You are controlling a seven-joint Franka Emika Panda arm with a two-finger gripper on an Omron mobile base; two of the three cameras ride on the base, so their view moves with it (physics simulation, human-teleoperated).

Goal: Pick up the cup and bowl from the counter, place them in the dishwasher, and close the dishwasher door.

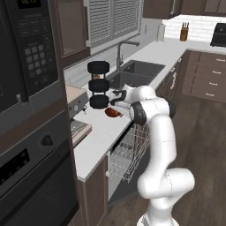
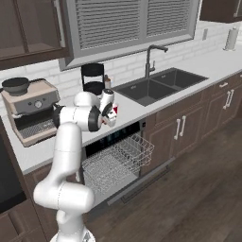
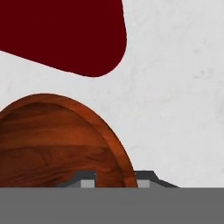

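Pincer [image 3: 114, 177] astride rim of bowl [image 3: 57, 144], cup [image 3: 65, 35] just beyond.

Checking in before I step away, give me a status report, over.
Gripper closing astride bowl rim, on counter. Cup standing beside bowl. Dishwasher rack out, nothing in the way.
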